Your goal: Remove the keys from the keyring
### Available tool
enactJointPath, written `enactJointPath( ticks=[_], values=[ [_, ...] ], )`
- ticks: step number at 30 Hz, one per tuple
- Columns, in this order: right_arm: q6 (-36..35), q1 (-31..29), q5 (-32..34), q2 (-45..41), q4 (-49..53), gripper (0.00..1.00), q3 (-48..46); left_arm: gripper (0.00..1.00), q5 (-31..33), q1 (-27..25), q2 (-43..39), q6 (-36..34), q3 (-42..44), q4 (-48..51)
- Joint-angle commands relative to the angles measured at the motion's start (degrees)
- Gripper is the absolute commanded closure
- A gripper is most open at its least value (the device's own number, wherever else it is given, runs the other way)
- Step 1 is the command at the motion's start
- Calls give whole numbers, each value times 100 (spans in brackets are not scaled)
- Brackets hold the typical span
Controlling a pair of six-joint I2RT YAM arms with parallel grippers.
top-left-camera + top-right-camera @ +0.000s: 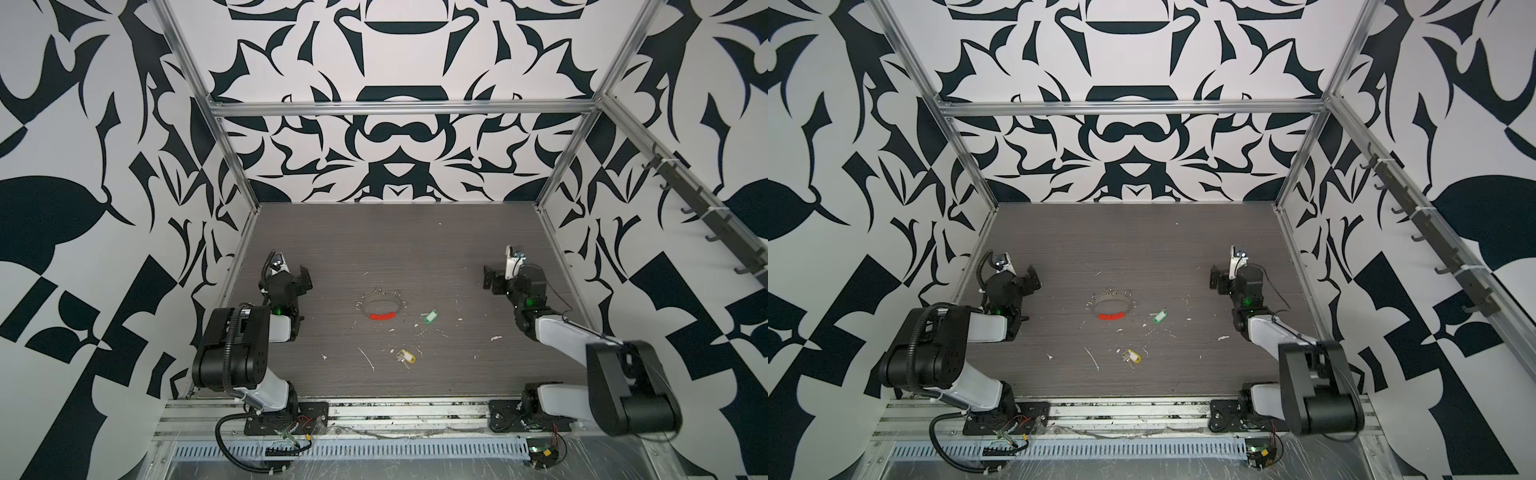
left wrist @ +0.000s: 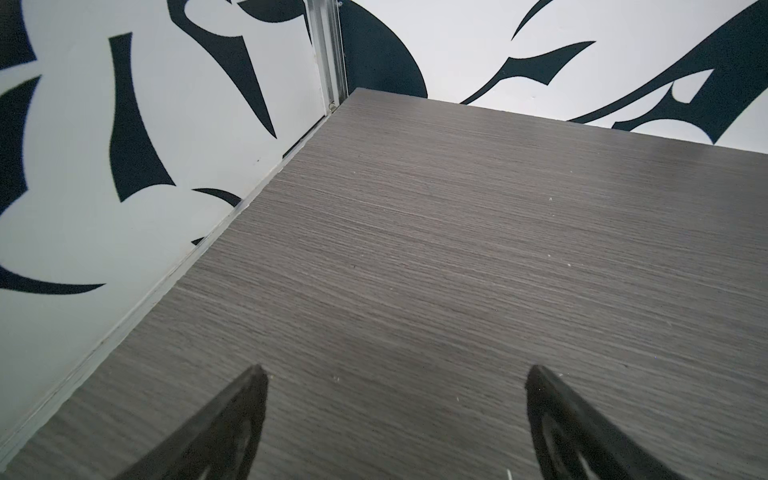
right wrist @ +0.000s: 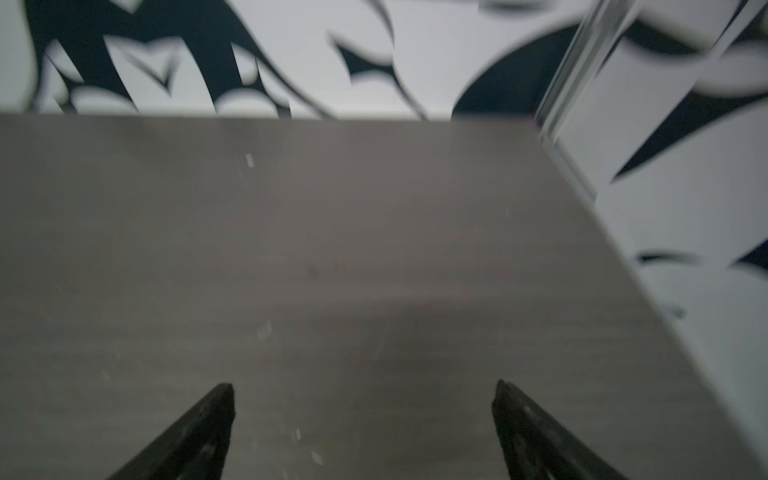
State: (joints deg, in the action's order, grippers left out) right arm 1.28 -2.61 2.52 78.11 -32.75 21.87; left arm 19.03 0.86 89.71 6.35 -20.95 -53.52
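Keyring (image 1: 382, 316) between pincers (image 1: 304, 277) (image 1: 491, 279) (both agape)

**Matt grain, thin wire, bright plastic**

The bench (image 1: 415, 249) looked like grey wood-grain laminate, matt and finely streaked. The keyring (image 1: 382, 316) was thin silvery wire with a red sleeve, seemingly plastic. The green key tag (image 1: 430, 316) and yellow key tag (image 1: 407, 356) looked like smooth plastic. The frame rails (image 1: 399, 109) were brushed silvery metal.

Diffuse light fills both top views; the grey wood-grain tabletop (image 1: 415, 249) shows only faint, soft shadows. Wide-angle perspective splays the silver aluminium frame posts (image 1: 235, 160) outward toward the edges. The left wrist view is sharp, the right blurred throughout.
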Motion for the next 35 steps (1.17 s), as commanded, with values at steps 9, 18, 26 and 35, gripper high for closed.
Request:
enactJointPath(
  ticks=[9,18,26,35],
  values=[
    [-75,47,-107,1091,-2022,0,-200,1,-31,25,21,-8,29,-195],
    [-34,49,-11,1041,-1873,0,-157,1,-30,27,21,-9,31,-194],
    [-32,43,-6,1073,-1897,0,-148,1,-29,23,26,-9,32,-194],
    [-31,40,12,1059,-1892,0,-155,1,-25,24,22,-11,35,-199]
  ],
)
